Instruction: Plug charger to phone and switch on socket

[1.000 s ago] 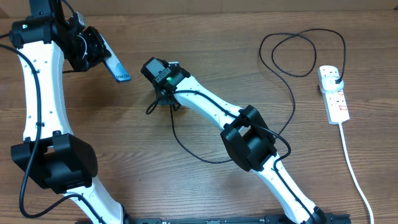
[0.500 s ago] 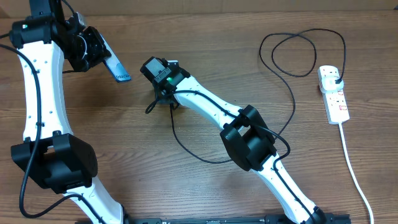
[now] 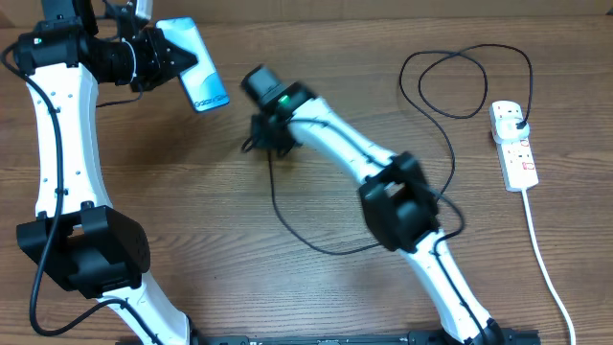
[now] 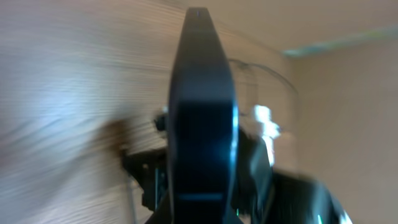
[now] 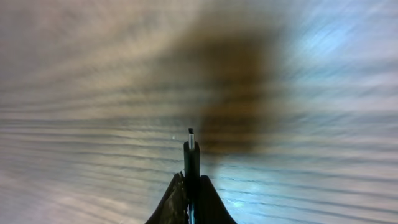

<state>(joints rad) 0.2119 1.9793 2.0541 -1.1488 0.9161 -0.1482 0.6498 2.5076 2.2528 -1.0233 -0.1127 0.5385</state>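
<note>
While the phone [image 3: 197, 65] is held clear of the wooden table [image 3: 192, 220], its middle is clamped in the left gripper [image 3: 165, 57] near the far left corner. The phone is a slim, flat rectangle with rounded corners, dark edges and a pale blue-white screen, and it is tilted with the screen partly facing upward. From the left wrist view it is seen edge-on as a smooth, dark, narrow slab [image 4: 202, 112]; the picture is blurred.

The right gripper [image 3: 266, 142] is positioned just right of the phone, apart from it. Its fingers [image 5: 174, 199] are closed on the connector end of the charger [image 3: 451, 153], and the small metal tip [image 5: 191, 132] projects beyond them above the streaked wood grain.

The thin black cable is routed in a slack curve across the table, then in a loop, to a white plug [image 3: 518, 122] seated in the socket [image 3: 517, 158]. The socket is a white oblong strip with small red switches, lying at the right edge, and a thick white cord [image 3: 546, 268] trails from it toward the near edge.
</note>
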